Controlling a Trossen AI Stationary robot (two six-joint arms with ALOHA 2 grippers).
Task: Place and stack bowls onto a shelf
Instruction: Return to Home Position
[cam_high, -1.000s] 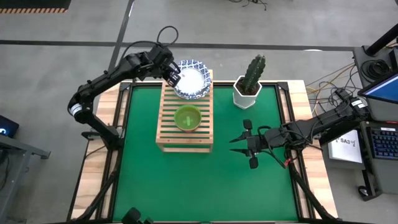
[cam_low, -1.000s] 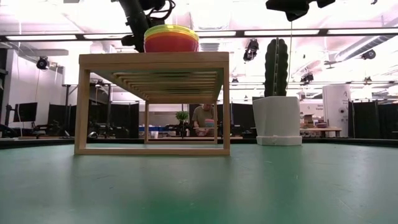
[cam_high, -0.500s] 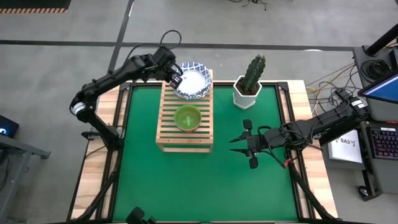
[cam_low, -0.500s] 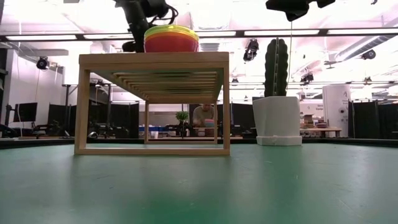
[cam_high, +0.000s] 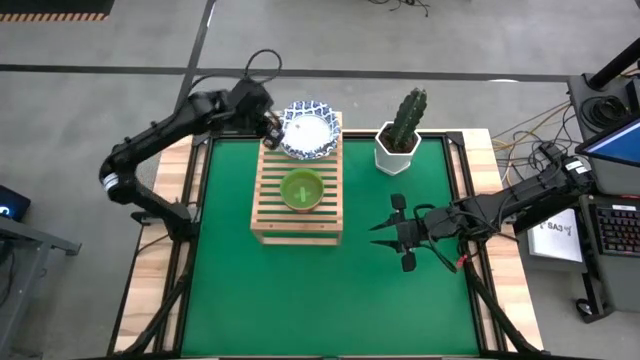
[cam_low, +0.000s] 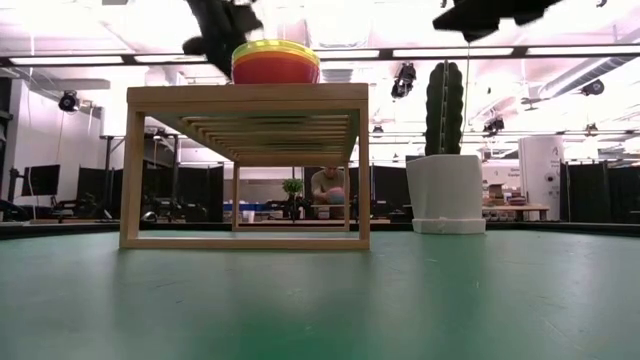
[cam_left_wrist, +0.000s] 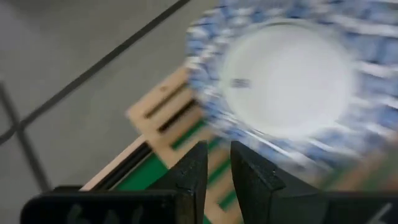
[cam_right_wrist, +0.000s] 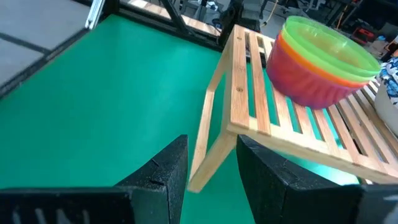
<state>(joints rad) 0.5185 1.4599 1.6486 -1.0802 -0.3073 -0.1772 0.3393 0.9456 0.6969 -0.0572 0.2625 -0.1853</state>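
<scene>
Green matting covers the bench (cam_high: 240, 290). From above we see the shelf (cam_high: 297, 228) on its left half, running lengthwise toward the far edge. The white bowls (cam_high: 307, 132), blue-rimmed and nested, sit on the shelf's far end. We cannot count them from here. The plastic bowls (cam_high: 301, 190) are stacked at the middle of the shelf, with a green one on top. The left gripper (cam_high: 270, 126) is just beside the white bowls at the shelf's far left corner. The right gripper (cam_high: 384, 234) hangs over the bench to the right of the shelf, well apart from it and pointing toward it. A white pot (cam_high: 396, 152) with a cactus (cam_high: 408, 115) stands at the far edge, between the two arms.

At bench height, the shelf (cam_low: 245, 98) carries the plastic bowls (cam_low: 275, 64) on top, and the pot (cam_low: 446, 195) stands to its right. Dark parts of both arms show at the upper edge. A person (cam_low: 327, 190) is visible far behind, under the shelf.

From the left wrist, the fingers (cam_left_wrist: 194, 177) stand a narrow gap apart and hold nothing. Beyond them we see the white bowls (cam_left_wrist: 289, 78), blurred, on the shelf's slats (cam_left_wrist: 168, 106).

From the right wrist, the fingers (cam_right_wrist: 166, 171) are also parted and empty. Past them are the shelf (cam_right_wrist: 249, 106) and the plastic bowls (cam_right_wrist: 320, 62): green over yellow over red-orange. A blue rim (cam_right_wrist: 388, 81) shows at the side.
</scene>
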